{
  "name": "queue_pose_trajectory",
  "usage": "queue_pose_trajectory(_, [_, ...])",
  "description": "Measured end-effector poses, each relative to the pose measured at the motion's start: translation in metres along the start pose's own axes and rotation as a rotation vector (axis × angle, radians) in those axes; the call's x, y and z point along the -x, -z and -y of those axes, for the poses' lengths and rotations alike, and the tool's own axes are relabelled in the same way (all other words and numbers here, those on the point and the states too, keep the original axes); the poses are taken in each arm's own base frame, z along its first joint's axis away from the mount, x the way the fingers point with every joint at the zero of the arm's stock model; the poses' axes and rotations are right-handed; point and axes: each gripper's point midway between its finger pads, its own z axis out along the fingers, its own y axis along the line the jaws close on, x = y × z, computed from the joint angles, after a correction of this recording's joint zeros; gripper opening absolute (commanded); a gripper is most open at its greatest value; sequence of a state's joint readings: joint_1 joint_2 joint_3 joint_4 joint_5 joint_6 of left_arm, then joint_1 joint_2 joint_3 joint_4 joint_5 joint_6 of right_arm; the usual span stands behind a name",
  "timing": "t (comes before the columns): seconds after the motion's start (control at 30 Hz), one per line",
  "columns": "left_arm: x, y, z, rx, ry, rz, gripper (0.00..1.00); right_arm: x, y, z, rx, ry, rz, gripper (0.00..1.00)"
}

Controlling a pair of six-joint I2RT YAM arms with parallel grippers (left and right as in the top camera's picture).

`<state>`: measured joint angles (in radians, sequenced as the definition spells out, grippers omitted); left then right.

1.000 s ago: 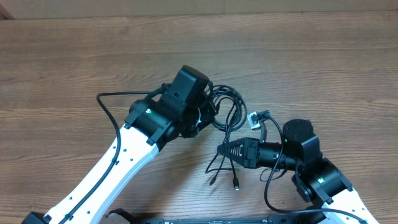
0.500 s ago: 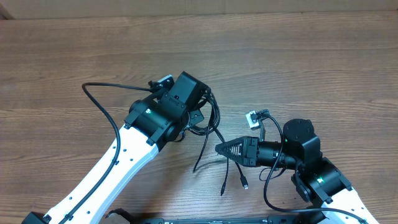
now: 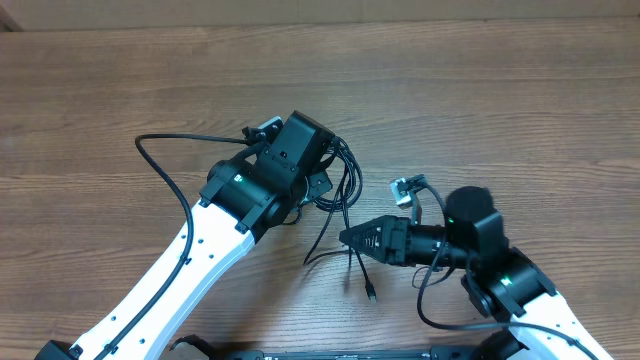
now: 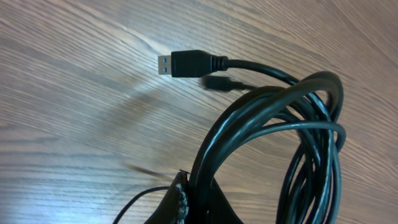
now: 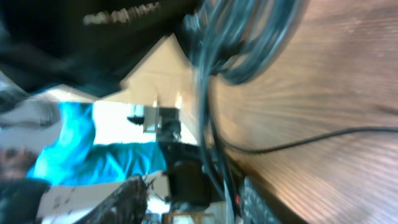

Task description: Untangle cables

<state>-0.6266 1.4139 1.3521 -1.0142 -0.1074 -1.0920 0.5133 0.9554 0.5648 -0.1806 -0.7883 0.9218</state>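
Observation:
The cables [image 3: 347, 176] are a bunch of thin black cords beside my left gripper [image 3: 322, 188], with loose strands trailing down to a small plug [image 3: 371, 295] above the wooden table. My left gripper [image 4: 186, 200] is shut on the coiled cables [image 4: 280, 118]. A black USB plug [image 4: 185, 63] sticks out of the coil. My right gripper [image 3: 347, 239] points left at the trailing strands. In the blurred right wrist view its fingers [image 5: 199, 199] stand apart, and the cables [image 5: 211, 93] run between them.
The left arm's own thick black cable [image 3: 160, 160] arcs over the table at the left. The right arm's camera cable with a pale plug [image 3: 404, 188] sits by its wrist. A blurred blue shape [image 5: 93, 140] shows beyond the table.
My left gripper has pulled the bunch left, drawing the loops tighter. The trailing strands have shifted left. My right gripper has moved slightly left.

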Motion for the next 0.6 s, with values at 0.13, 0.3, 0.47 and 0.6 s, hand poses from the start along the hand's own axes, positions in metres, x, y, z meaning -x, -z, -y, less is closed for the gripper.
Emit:
queue_pose_trajectory(0.13, [-0.005, 0.0, -0.001, -0.001, 0.052, -0.029, 0.04, -0.001, -0.015, 0.012, -0.036, 0.004, -0.02, 0.54])
queue_pose_trajectory(0.3, [-0.011, 0.0, -0.001, 0.0, 0.153, -0.059, 0.04, -0.005, -0.036, 0.01, -0.048, 0.066, -0.021, 0.52])
queue_pose_trajectory(0.47, [-0.014, 0.001, -0.003, 0.012, 0.23, -0.075, 0.04, -0.006, -0.044, 0.016, -0.103, 0.094, 0.022, 0.46])
queue_pose_trajectory(0.6, [-0.015, 0.001, -0.003, 0.014, 0.286, -0.08, 0.04, -0.002, -0.045, 0.02, -0.138, 0.115, 0.061, 0.13])
